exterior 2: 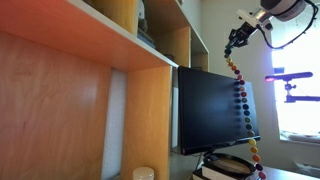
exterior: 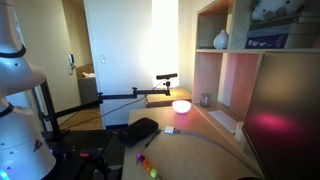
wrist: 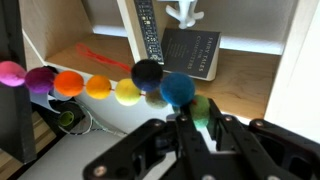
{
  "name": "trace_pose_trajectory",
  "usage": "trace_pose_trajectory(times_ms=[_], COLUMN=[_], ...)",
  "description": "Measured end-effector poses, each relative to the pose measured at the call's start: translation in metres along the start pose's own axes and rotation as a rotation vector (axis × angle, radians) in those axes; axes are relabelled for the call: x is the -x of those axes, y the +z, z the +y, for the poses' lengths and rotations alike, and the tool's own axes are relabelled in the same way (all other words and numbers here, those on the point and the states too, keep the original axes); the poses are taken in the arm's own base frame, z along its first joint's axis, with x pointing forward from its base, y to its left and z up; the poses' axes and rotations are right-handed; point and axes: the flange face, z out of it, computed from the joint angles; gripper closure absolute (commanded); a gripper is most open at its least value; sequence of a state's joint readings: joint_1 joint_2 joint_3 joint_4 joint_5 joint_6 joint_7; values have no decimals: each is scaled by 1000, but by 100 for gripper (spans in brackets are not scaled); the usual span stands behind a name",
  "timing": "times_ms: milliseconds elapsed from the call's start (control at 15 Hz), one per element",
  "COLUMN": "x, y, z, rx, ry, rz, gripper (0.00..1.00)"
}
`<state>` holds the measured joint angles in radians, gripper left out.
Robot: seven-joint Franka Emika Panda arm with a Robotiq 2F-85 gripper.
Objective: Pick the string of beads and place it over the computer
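Observation:
In an exterior view my gripper is high up, near the top right corner of the black computer monitor. It is shut on the top of the string of beads, which hangs in a long line down past the screen's right edge. In the wrist view the fingers pinch a green bead. The rest of the strand runs off to the left in blue, black, yellow, orange, purple and pink. A few coloured beads lie on the desk; I cannot tell whether they belong to the strand.
Wooden shelves stand to the left of the monitor and above it. A black rounded lump and a glowing lamp sit on the desk. Below the gripper, a remote and a dark book lie on a shelf.

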<state>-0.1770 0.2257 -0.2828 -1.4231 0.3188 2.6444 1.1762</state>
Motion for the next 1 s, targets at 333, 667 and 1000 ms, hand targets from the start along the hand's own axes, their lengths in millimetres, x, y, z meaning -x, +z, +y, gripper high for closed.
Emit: trace_pose_trajectory(times_ms=[333,667,1000], x=[2,2,2], y=[2,2,2], z=[-4,-8,-11], rx=[73,128,132], ry=[13,19,39], rz=[-43,-72,-95], gripper=[47,9,0])
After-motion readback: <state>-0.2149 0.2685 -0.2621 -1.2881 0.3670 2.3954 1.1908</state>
